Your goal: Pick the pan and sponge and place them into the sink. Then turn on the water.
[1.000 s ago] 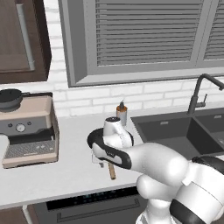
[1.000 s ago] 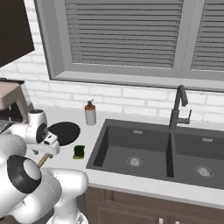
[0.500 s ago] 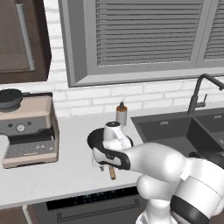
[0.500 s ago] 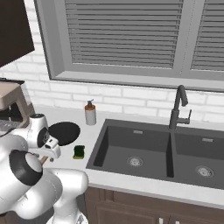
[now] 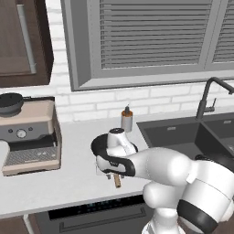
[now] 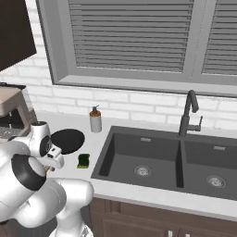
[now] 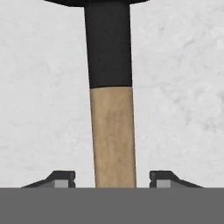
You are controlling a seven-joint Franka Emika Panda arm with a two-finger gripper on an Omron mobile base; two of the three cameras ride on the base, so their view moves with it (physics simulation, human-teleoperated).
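Observation:
The pan (image 6: pixel 68 140) lies on the counter left of the sink (image 6: pixel 139 157), its black rim (image 5: pixel 97 146) peeking out behind my hand. In the hand view its black neck and light wooden handle (image 7: pixel 113 135) run straight down between my fingertips (image 7: pixel 63 177). My gripper (image 7: pixel 113 179) straddles the handle, open, with a gap of bare counter on each side. The end of the handle (image 5: pixel 117 181) pokes out beneath my hand. The green sponge (image 6: pixel 84 160) rests between the pan and the sink's left basin. The tap (image 6: pixel 187 115) is dry, with no water running.
A soap bottle (image 5: pixel 126 119) stands at the wall behind the pan. A coffee machine (image 5: pixel 27 137) with a dark pot (image 5: pixel 10 101) on top fills the counter's left end. The counter's front edge runs just under my hand.
My hand has sunk a little lower over the pan's handle. The pan and the sponge have not moved.

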